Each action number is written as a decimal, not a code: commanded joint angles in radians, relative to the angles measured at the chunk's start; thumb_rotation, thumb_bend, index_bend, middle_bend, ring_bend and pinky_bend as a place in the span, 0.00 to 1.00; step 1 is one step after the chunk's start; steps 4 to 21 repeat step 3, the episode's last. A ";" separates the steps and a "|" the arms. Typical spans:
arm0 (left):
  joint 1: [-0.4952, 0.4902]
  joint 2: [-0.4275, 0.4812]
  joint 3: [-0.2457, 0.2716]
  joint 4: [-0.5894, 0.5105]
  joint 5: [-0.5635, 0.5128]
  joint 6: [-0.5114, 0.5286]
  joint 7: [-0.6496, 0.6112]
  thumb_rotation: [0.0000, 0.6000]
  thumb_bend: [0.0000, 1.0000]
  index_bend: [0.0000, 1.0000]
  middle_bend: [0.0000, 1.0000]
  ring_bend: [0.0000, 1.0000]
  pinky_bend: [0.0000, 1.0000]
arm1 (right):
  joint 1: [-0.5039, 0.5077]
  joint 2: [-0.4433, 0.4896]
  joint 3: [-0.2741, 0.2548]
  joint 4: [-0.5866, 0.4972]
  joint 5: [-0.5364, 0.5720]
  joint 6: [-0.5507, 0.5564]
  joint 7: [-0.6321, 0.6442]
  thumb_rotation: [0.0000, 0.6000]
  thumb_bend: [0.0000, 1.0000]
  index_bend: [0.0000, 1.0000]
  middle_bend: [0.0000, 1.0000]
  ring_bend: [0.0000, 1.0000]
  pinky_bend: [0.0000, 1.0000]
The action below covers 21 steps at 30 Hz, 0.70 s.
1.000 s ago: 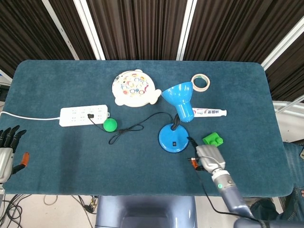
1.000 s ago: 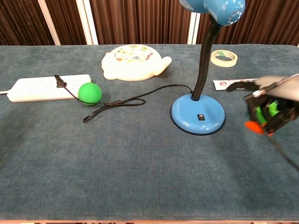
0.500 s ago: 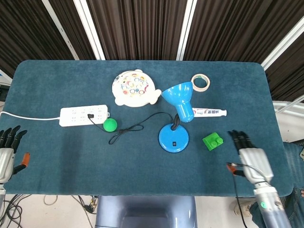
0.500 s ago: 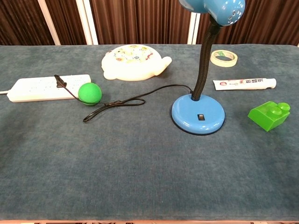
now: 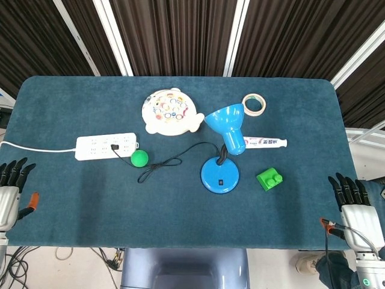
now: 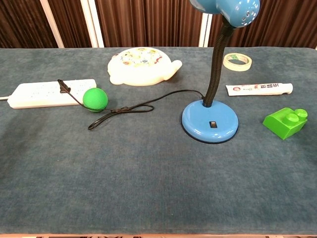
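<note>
At the lower right of the head view the right hand [image 5: 356, 208] sits off the table's edge, fingers spread and holding nothing. Nearest it, toward the centre right, lies the green block [image 5: 269, 179], well apart from the hand and just right of the blue lamp [image 5: 220, 174] base (the chest view shows the block alone on the cloth). At the far lower left the left hand [image 5: 9, 192] also lies open and empty. The green ball [image 5: 139, 158] rests just below the power strip [image 5: 106, 146].
</note>
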 commanded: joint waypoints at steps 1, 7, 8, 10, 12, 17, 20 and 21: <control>0.000 0.001 0.000 0.000 0.000 0.000 -0.002 1.00 0.44 0.13 0.03 0.00 0.00 | -0.004 -0.006 0.006 0.004 -0.003 -0.006 -0.009 1.00 0.23 0.04 0.03 0.00 0.00; 0.000 0.002 0.001 -0.001 0.001 0.000 -0.003 1.00 0.44 0.13 0.03 0.00 0.00 | -0.007 -0.011 0.011 0.006 -0.005 -0.009 -0.013 1.00 0.23 0.04 0.03 0.00 0.00; 0.000 0.002 0.001 -0.001 0.001 0.000 -0.003 1.00 0.44 0.13 0.03 0.00 0.00 | -0.007 -0.011 0.011 0.006 -0.005 -0.009 -0.013 1.00 0.23 0.04 0.03 0.00 0.00; 0.000 0.002 0.001 -0.001 0.001 0.000 -0.003 1.00 0.44 0.13 0.03 0.00 0.00 | -0.007 -0.011 0.011 0.006 -0.005 -0.009 -0.013 1.00 0.23 0.04 0.03 0.00 0.00; 0.000 0.002 0.001 -0.001 0.001 0.000 -0.003 1.00 0.44 0.13 0.03 0.00 0.00 | -0.007 -0.011 0.011 0.006 -0.005 -0.009 -0.013 1.00 0.23 0.04 0.03 0.00 0.00; 0.000 0.002 0.001 -0.001 0.001 0.000 -0.003 1.00 0.44 0.13 0.03 0.00 0.00 | -0.007 -0.011 0.011 0.006 -0.005 -0.009 -0.013 1.00 0.23 0.04 0.03 0.00 0.00; 0.000 0.002 0.001 -0.001 0.001 0.000 -0.003 1.00 0.44 0.13 0.03 0.00 0.00 | -0.007 -0.011 0.011 0.006 -0.005 -0.009 -0.013 1.00 0.23 0.04 0.03 0.00 0.00; 0.000 0.002 0.001 -0.001 0.001 0.000 -0.003 1.00 0.44 0.13 0.03 0.00 0.00 | -0.007 -0.011 0.011 0.006 -0.005 -0.009 -0.013 1.00 0.23 0.04 0.03 0.00 0.00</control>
